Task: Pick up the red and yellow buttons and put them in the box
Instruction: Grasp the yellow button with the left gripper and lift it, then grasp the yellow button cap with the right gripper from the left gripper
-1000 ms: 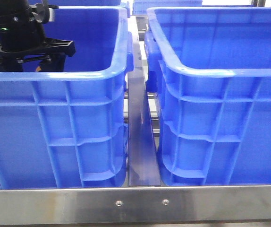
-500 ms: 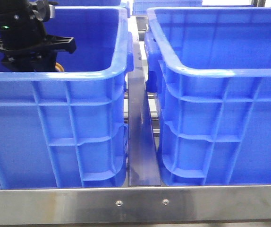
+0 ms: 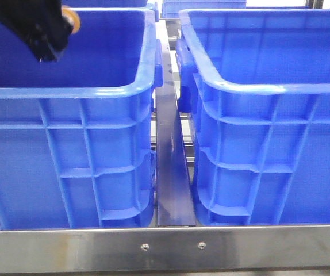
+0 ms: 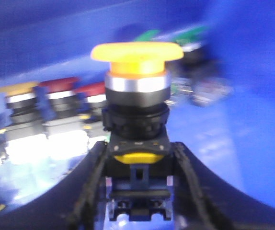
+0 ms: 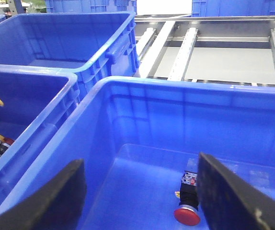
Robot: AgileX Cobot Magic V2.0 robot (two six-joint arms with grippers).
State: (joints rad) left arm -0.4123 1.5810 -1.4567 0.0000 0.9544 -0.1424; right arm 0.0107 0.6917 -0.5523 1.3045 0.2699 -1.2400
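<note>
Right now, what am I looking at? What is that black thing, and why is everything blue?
It is a robot with two arms, sorting push buttons between big blue crates. One picture looks forward over both crates. There the left gripper, the black thing, hangs above the left crate holding a yellow button. The other two pictures come from cameras on the wrists. The left one shows that yellow button pinched between the fingers, with more buttons blurred behind. The right one looks down past the open right gripper into the right crate, where a red button lies.

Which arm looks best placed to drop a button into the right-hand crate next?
The left: its gripper already grips the yellow button. The right gripper hangs open, empty, over that crate.
</note>
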